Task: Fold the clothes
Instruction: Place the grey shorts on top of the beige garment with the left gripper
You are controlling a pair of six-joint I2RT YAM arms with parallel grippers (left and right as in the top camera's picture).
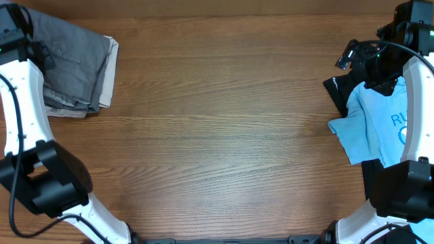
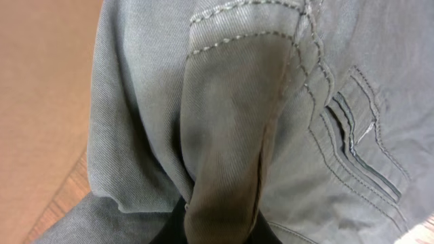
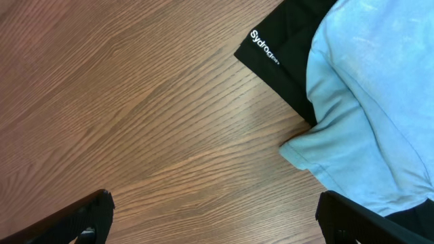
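Well, over at the far left corner of the table (image 1: 224, 122) lie the grey shorts (image 1: 68, 57), bunched into a rough folded pile, and they sit on top of a pair of pale beige shorts (image 1: 106, 81) whose edge peeks out along the right side and the near side. The white left arm (image 1: 24, 122) reaches up along the table's left edge to that pile. From its wrist camera the left gripper (image 2: 220, 227) has its dark fingers (image 2: 169, 234) pressed close together on a raised ridge of the grey cloth, pinching the fold between them, with a stitched seam above and the slit pocket (image 2: 356, 146) just to the right. Across the middle, the wood is plain brown grain. At the right edge a light blue T-shirt (image 1: 369, 125) lies crumpled over a black garment (image 3: 285, 41) that carries small white lettering near its corner. The right gripper (image 3: 213, 220) hangs above bare wood just beside those two, its fingers (image 3: 81, 217) spread wide with nothing between them.
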